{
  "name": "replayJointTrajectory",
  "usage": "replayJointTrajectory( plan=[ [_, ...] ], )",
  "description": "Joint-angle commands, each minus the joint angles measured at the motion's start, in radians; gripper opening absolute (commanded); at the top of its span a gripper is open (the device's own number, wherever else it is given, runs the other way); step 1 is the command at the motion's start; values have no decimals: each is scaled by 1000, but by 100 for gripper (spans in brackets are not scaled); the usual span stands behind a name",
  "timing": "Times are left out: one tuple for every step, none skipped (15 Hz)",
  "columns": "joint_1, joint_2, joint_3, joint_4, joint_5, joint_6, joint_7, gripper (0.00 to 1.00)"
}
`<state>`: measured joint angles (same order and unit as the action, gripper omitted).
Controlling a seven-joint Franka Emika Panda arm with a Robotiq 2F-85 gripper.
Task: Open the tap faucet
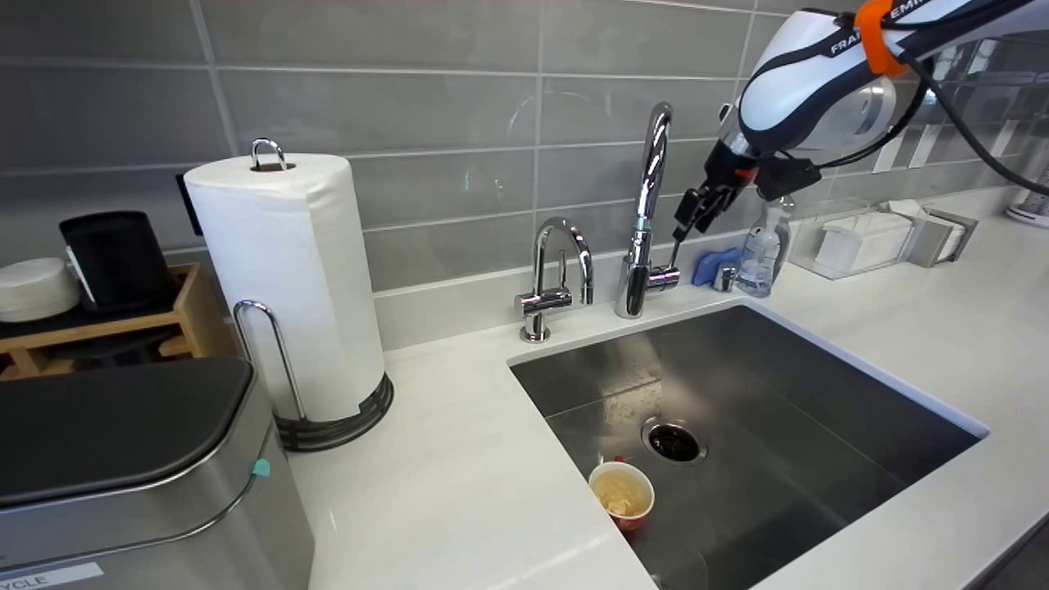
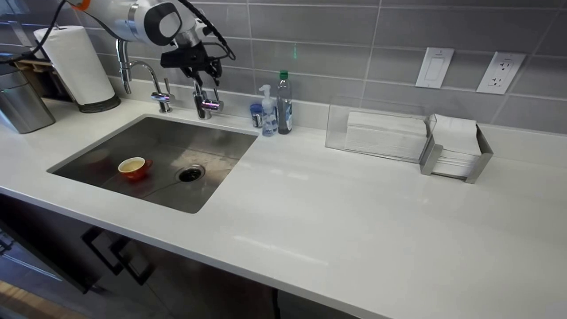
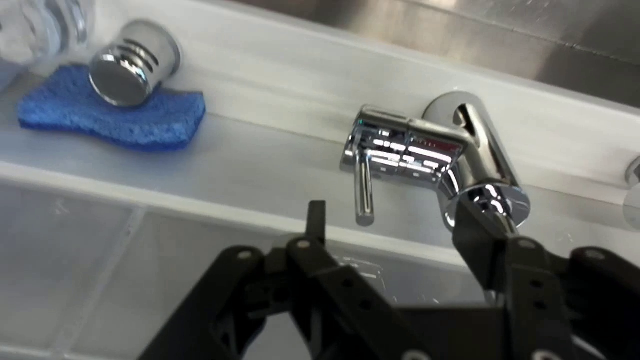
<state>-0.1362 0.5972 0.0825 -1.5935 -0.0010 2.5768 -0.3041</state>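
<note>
The tall chrome tap faucet [image 1: 652,172] stands behind the sink, its spout upright. In an exterior view my arm hides part of it, and its base [image 2: 201,106] shows. Its thin side lever [image 1: 674,252] points up from the side knob; it also shows in an exterior view [image 2: 216,94] and in the wrist view [image 3: 364,195]. My gripper [image 3: 394,222] is open and empty, just above the lever. In the wrist view the lever appears between the fingers, nearer the left finger. The right finger overlaps the faucet body [image 3: 482,145]; I cannot tell whether they touch.
A shorter gooseneck tap [image 1: 538,262] stands beside the faucet. The sink [image 1: 770,401] holds a red cup [image 2: 135,170]. A blue sponge [image 3: 165,120], chrome cylinder [image 3: 135,62], soap bottle [image 2: 269,115] and green-capped bottle [image 2: 285,106] stand nearby. The tiled wall [image 1: 451,180] is close behind.
</note>
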Motion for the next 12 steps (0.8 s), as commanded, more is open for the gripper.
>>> replayJointTrajectory(
  plan=[
    [-9, -78, -3, -40, 52, -224, 37, 99],
    [-22, -102, 14, -52, 85, -292, 13, 100],
    [-28, -135, 24, -70, 117, -356, -3, 100],
    [-21, -162, 20, -84, 133, -403, 1, 100],
    [-7, -199, 10, -106, 136, -439, 17, 100],
    [2, -243, 3, -138, 136, -470, 21, 100],
    [11, -283, -4, -169, 132, -489, 26, 100],
    [29, -340, -23, -227, 91, -481, 48, 100],
    [32, -391, -24, -270, 99, -497, 56, 99],
    [40, -454, -35, -329, 93, -486, 89, 100],
    [47, -506, -43, -376, 95, -484, 123, 100],
    [51, -562, -48, -425, 104, -487, 148, 100]
  ],
)
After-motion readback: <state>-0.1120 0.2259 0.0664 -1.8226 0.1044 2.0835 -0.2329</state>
